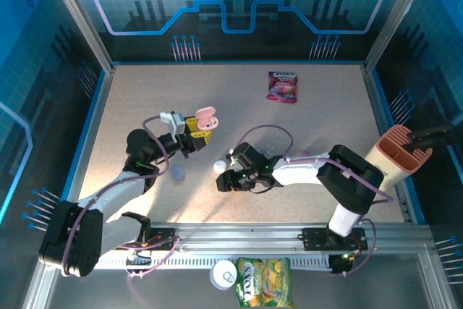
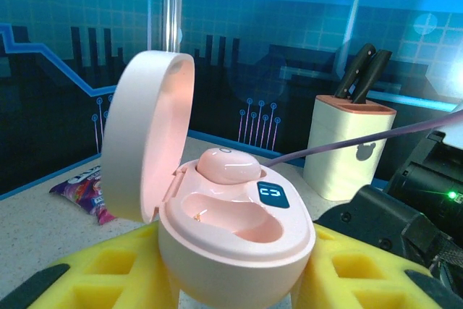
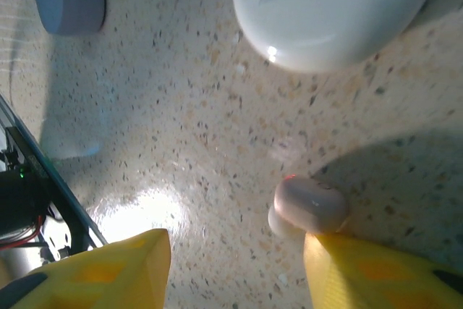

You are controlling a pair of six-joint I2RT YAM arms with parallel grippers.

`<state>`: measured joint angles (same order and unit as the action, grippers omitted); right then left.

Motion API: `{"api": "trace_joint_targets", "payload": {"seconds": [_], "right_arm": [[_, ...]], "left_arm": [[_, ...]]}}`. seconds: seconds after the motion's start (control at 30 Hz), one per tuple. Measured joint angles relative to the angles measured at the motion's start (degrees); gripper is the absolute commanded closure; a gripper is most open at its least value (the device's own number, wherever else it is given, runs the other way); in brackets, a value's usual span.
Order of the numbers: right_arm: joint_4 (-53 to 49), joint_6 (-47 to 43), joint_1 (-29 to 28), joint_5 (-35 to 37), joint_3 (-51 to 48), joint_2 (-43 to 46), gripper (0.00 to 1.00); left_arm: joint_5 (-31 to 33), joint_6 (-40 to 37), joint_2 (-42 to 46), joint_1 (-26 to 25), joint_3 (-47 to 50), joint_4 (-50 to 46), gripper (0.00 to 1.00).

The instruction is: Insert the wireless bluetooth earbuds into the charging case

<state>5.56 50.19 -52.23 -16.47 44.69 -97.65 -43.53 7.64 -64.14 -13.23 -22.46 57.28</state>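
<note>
Top external view: the left gripper (image 1: 197,127) holds the pink charging case (image 1: 206,116) raised above the table (image 1: 325,106), with its jaws clamped on the case body. The right gripper (image 1: 226,180) is low over the table, just beside a white case (image 1: 219,166). A bluish case (image 1: 178,172) lies near, between the arms. Any bud on the table is too small to tell from here.

Left wrist view: the case sits between yellow pads (image 2: 119,269), lid hinged back. A seated earbud (image 2: 228,166) fills the far well and the near well (image 2: 221,215) is empty. Overhead does not resolve which well is free. A knife block (image 2: 349,148) and a snack bag (image 2: 79,189) stand behind.

Right wrist view: a loose earbud (image 3: 309,206) lies on the table, touching one yellow finger (image 3: 376,273). The other finger (image 3: 126,265) is well apart, so the jaws are released and nothing is grasped.

Assessment: the step in hand is the pick-up. The bud sits off-centre, so a closing stroke would likely push it sideways. Centre the jaws over it first, then close gently, because the glossy shell may slip. It then goes to the empty near well.
</note>
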Motion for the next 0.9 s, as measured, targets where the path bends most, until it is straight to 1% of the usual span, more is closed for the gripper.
{"api": "trace_joint_targets", "payload": {"seconds": [0.2, 0.37, 0.57, 0.73, 0.9], "right_arm": [[-2.54, -2.67, 1.95, 0.17, 2.8, -1.57, 0.48], [-3.28, -4.37, 1.95, -0.24, 5.51, -3.54, 0.48], [-6.1, -7.76, 1.99, 0.57, 8.2, -3.56, 0.47], [-12.63, -11.93, 1.22, 6.16, 10.12, -1.97, 0.46], [-21.77, -15.69, -2.6, 14.34, 14.82, -0.61, 0.46]], "left_arm": [[0.0, 0.24, 0.02, 0.0, 0.0, 0.02, 0.61], [0.0, 0.87, 0.02, 0.0, 0.0, 0.04, 0.61], [0.28, 1.51, -0.13, 0.7, 0.0, 0.57, 0.61], [1.97, 3.32, -2.1, 3.61, 0.0, 3.43, 0.61], [2.8, 6.05, -4.26, 8.5, -0.63, 5.75, 0.62]]}}
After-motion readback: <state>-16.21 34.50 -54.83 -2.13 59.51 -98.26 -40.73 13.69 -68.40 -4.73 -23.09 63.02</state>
